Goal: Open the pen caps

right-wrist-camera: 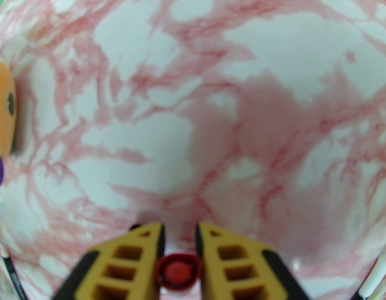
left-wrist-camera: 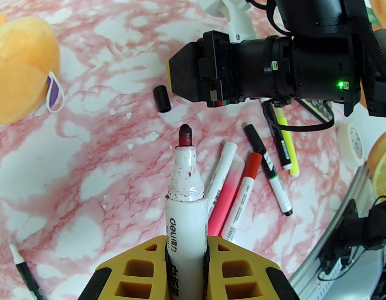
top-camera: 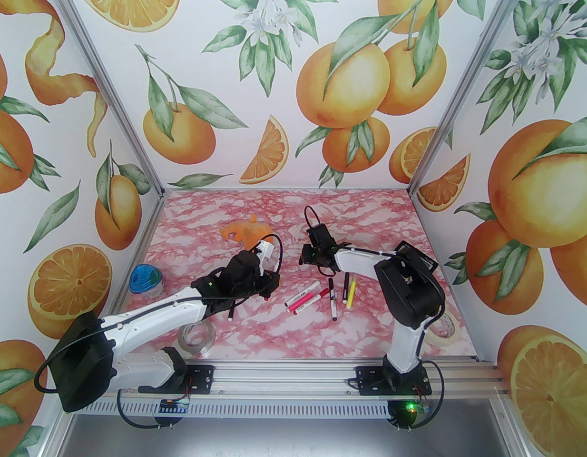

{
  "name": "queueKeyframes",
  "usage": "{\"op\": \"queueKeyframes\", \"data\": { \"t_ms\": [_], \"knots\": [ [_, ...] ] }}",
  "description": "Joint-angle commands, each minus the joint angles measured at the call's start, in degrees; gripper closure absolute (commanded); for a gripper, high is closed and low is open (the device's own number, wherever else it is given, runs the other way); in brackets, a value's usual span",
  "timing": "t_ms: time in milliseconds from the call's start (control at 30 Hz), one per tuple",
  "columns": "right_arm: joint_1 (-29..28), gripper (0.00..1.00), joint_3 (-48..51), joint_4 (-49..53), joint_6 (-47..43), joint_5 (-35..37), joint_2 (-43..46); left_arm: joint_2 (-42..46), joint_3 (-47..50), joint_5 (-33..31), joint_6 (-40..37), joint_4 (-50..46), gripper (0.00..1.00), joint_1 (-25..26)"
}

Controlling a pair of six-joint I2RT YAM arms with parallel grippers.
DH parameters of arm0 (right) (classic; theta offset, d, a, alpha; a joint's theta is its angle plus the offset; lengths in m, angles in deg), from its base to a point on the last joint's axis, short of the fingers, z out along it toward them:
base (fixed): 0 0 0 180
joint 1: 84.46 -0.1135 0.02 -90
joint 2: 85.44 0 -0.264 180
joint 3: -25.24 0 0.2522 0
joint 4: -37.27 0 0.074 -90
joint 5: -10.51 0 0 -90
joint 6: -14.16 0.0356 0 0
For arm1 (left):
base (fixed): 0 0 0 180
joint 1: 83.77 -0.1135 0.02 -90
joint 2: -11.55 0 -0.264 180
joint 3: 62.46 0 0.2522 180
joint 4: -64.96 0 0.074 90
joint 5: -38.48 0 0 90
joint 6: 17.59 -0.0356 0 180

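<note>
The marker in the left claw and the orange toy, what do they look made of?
Marker: likely plastic, glossy white barrel with printed lettering; its tip looks like felt. Orange toy: probably plush fabric, matte, fuzzy surface with a loop tag.

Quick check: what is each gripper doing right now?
Left gripper: closed on the uncapped white marker.
Right gripper: closed on the red cap.

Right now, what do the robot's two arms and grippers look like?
The left arm and right arm have white shells, black joints and looping black cables, with small green lights. The left gripper and right gripper have mustard-yellow fingers with rectangular cut-outs and black edging.
</note>
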Motion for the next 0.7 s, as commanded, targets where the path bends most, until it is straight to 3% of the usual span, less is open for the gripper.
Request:
{"op": "queueKeyframes", "data": {
  "t_ms": [0, 667],
  "knots": [
    [0.4, 0.73, -1.4, 0.9, -0.6, -0.2, -1.0, -0.2, -0.1, 0.4, -0.4, 1.7, 0.95, -0.3],
    [0.4, 0.7, 0.4, 0.1, -0.1, -1.8, 1.7, 0.4, 0.8, -0.1, -0.1, 1.6, 0.94, -0.3]
  ]
}}
